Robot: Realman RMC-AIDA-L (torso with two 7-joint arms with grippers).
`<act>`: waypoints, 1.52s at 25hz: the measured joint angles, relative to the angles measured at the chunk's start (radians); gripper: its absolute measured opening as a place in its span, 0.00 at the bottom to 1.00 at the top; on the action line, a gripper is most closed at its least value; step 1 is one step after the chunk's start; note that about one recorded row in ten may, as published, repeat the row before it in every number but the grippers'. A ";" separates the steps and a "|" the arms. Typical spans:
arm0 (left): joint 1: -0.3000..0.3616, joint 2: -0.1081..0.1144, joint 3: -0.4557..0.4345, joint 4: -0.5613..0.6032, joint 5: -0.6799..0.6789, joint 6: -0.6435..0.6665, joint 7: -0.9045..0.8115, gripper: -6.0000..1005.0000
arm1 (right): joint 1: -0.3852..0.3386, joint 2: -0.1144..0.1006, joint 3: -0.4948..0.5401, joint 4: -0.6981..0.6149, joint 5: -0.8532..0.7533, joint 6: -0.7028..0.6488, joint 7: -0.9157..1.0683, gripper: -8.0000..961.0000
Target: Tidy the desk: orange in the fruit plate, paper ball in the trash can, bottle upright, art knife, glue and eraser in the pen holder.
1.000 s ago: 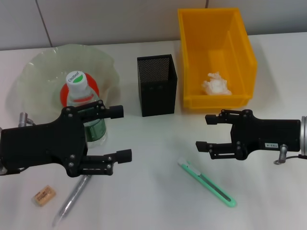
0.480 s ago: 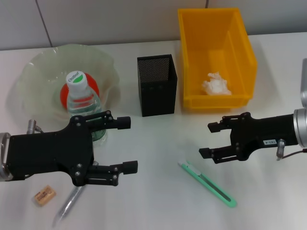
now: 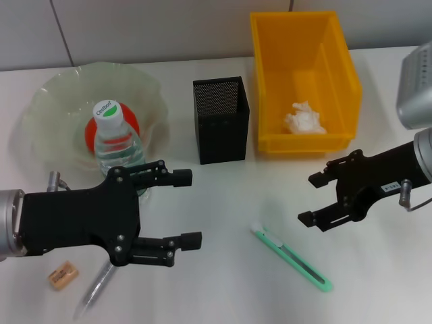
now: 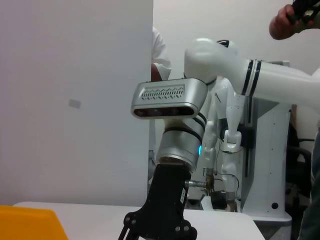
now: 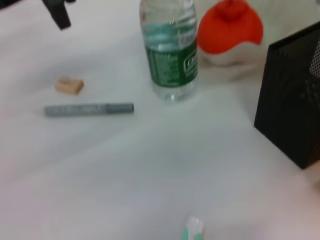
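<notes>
With both hands released, my right hand [image 3: 314, 200] hovers just beside the art knife [image 3: 291, 257], so next I should lower and grasp it.

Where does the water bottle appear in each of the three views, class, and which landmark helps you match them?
Head view: the water bottle stands upright at the fruit plate's near edge, just beyond the left tool.
Left wrist view: not in it.
Right wrist view: bottle upright beside the orange.
Shared landmark: the black pen holder.
</notes>
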 joint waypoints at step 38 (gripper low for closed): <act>0.028 -0.023 0.015 0.000 0.003 0.032 0.038 0.86 | 0.262 -0.003 -0.286 -0.095 -0.289 -0.232 0.506 0.81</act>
